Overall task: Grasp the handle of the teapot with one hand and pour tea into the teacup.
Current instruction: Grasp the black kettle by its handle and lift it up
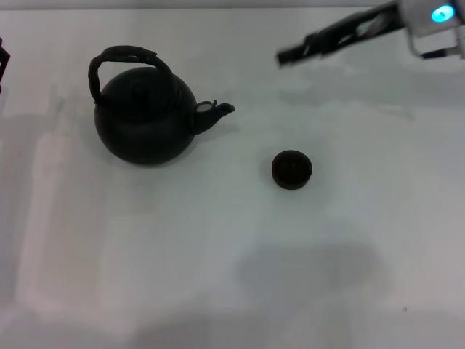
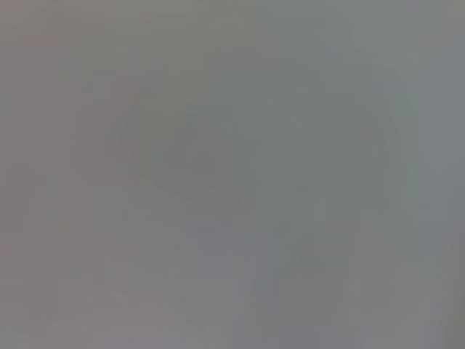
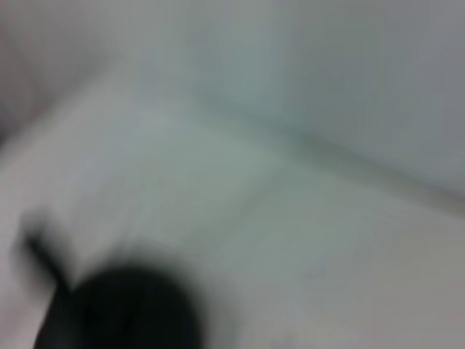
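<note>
Counter [image 1: 218,276]: a plain white surface fills the head view.
Teapot [image 1: 145,120]: large, round, matte black. It sits upright on the counter's left half, toward the far edge. Its short spout [image 1: 214,113] points to the right, toward the teacup.
Handle [image 1: 123,58]: a rough black arch that stands up over the top of the teapot. Nothing touches it.
Teacup [image 1: 292,169]: small, round, dark and without a handle. It stands upright near the counter's middle, to the right of the spout and a little nearer the front edge, apart from the teapot.
Right tool [image 1: 290,53]: dark, reaching in from the far right corner, raised above the counter and pointing left. It is well apart from both teapot and teacup and has hold of nothing. Its fingers look closed together, though motion smears them.
Right wrist view: blurred. It shows pale counter and an unclear dark round shape [image 3: 123,313].
Left tool: only a dark sliver of the left arm [image 1: 3,62] shows at the counter's left edge. The tool itself is out of sight.
Left wrist view: an even grey blur.
</note>
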